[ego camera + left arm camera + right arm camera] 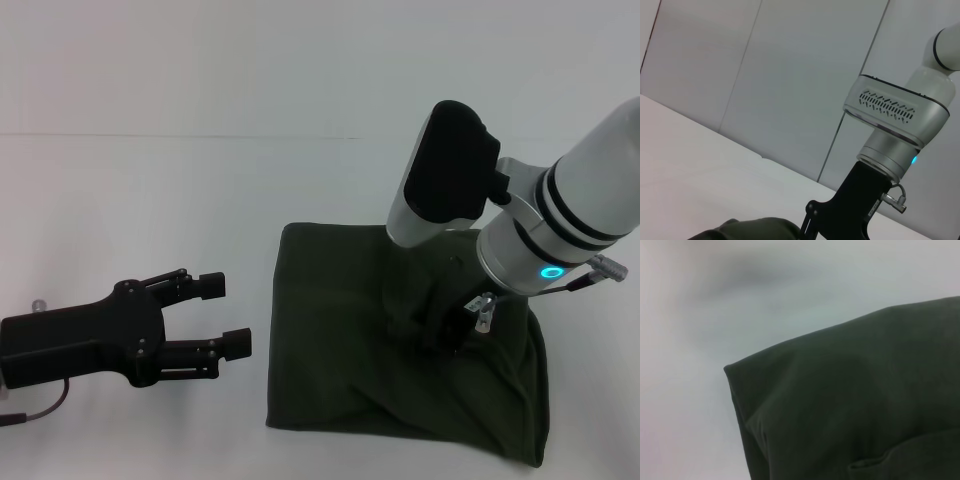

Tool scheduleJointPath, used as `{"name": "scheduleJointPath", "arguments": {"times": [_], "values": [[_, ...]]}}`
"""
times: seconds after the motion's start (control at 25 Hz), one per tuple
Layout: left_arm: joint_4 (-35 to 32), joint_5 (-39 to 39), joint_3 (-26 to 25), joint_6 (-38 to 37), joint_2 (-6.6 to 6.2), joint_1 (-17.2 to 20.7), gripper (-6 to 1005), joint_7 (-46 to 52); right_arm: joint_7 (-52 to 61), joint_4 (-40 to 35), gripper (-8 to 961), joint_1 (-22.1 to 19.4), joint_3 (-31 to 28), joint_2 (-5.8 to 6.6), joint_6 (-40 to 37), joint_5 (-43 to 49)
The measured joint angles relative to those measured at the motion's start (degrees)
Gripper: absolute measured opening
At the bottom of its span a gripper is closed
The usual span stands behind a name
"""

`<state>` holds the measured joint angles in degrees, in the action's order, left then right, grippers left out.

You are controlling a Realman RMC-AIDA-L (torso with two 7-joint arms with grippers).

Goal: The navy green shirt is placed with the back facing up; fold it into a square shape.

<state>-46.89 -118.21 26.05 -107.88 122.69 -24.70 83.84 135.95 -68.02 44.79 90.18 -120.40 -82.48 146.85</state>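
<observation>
Olive shirt (340,340) folded under right gripper (445,335), left gripper (225,315) jaws apart beside it

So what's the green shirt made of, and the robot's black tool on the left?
The navy green shirt looks like soft, matte woven or knit cloth, likely cotton: it sags and creases in rounded folds with no shine. The left tool, open beside the shirt on the white table, looks like hard matte black plastic or painted metal, judging by its straight edges and visible screws.
</observation>
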Motion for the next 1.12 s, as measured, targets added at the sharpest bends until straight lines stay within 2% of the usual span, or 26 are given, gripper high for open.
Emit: {"name": "scheduleJointPath", "arguments": {"times": [0.64, 1.12], "values": [[-0.01, 0.0, -0.02, 0.13, 0.01, 0.0, 950, -0.03, 0.09, -0.45, 348, 0.2, -1.09, 0.0, -1.57, -0.07], [0.05, 0.03, 0.13, 0.13, 0.01, -0.04, 950, -0.17, -0.09, -0.54, 275, 0.3, -1.98, 0.0, -2.47, 0.42]]}}
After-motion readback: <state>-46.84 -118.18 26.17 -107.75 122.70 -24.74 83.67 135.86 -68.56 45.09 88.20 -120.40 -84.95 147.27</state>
